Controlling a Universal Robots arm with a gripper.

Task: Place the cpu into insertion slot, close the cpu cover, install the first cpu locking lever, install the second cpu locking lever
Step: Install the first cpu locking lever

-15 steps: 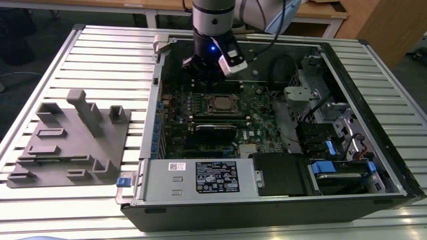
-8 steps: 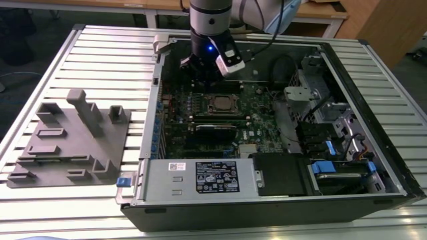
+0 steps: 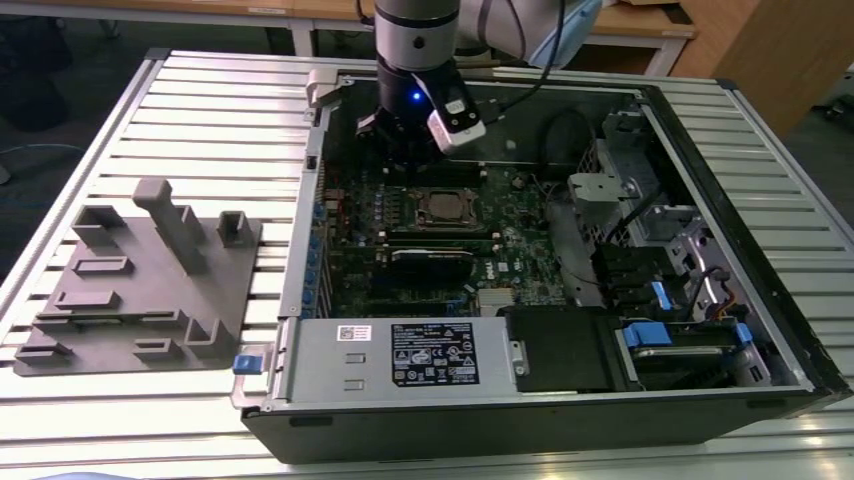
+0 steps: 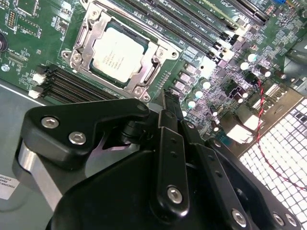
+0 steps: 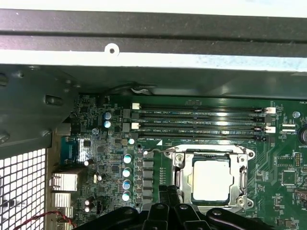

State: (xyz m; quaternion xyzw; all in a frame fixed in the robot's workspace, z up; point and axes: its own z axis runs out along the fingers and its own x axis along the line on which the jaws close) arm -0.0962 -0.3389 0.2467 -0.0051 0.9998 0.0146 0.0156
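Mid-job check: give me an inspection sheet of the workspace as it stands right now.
Surface: slatted metal table carrying the open computer case.
Job's things: cpu sits flat in the insertion slot; cpu cover lies down around it; lever positions cannot be told.
Clutter: grey fixture tray on the table, at the exterior view's left of the case.
Grippers: gripper hangs over the board beside the slot; contact cannot be told.
Cables: red-and-black twisted wire by the perforated case wall.
Surroundings: wooden furniture beyond the table.
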